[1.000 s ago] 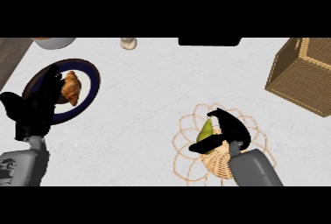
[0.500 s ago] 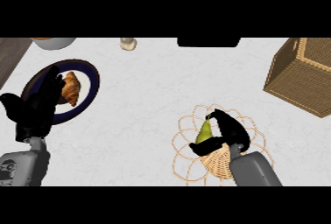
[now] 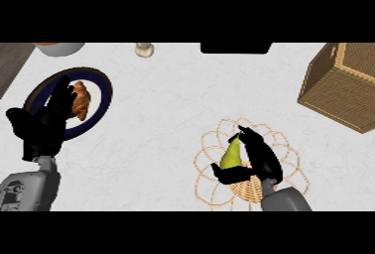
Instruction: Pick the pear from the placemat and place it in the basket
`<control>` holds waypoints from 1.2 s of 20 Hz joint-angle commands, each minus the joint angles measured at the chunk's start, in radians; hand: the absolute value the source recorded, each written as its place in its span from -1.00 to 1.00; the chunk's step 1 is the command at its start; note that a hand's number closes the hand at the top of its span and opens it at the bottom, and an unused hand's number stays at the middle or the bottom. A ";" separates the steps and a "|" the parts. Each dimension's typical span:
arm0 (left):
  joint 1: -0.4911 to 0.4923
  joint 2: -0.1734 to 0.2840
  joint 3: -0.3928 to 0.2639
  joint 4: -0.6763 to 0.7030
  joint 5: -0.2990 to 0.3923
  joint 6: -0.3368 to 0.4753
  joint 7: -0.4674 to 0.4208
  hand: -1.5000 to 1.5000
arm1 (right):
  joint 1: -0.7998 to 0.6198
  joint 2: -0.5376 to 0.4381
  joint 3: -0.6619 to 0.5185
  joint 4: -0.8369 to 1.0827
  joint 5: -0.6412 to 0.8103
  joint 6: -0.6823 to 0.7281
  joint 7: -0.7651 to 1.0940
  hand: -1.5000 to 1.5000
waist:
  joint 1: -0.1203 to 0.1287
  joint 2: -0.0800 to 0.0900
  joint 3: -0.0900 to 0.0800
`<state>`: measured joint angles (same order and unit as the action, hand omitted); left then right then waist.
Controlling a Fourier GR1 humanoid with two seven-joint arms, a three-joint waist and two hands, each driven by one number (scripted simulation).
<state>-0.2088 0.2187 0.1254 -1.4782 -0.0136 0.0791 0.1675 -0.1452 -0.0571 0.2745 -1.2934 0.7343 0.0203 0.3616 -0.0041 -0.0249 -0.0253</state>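
On the woven placemat (image 3: pixel 282 144) at lower right of the tabletop (image 3: pixel 183 99), the pear (image 3: pixel 232 155) is clasped by the right robot hand (image 3: pixel 256 161), fingers and thumb curled round it. Judged light, stiff, smooth-skinned; best held at the wide base. Long axis runs up-down in view, stem end pointed away. The basket (image 3: pixel 344 84) sits well apart, upper right. The left robot hand (image 3: pixel 40 131) rests open.

Croissant (image 3: pixel 79 99) on a dark-rimmed plate (image 3: pixel 102 94), a small pale shaker (image 3: pixel 144 49) and white bowl (image 3: pixel 62 48) along the far edge.
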 commanded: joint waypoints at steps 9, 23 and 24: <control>0.003 0.008 0.022 0.026 0.013 -0.012 -0.012 0.00 | 0.135 0.056 0.026 -0.104 -0.299 -0.293 -0.502 1.00 | -0.003 0.024 0.026; 0.019 -0.001 0.007 -0.012 -0.019 -0.008 0.007 0.00 | -0.014 0.031 -0.047 -0.659 -0.120 -0.184 0.105 1.00 | 0.003 0.024 0.025; -0.017 0.001 0.018 0.027 -0.024 0.008 0.004 0.00 | -0.070 0.001 -0.144 -0.683 -0.190 -0.158 0.123 1.00 | -0.001 0.024 0.025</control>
<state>-0.1916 0.2271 0.1475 -1.4740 -0.0126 0.0599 0.1619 -0.1117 -0.0427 0.2165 -1.8940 0.5540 -0.1756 0.3482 -0.0041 -0.0020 -0.0007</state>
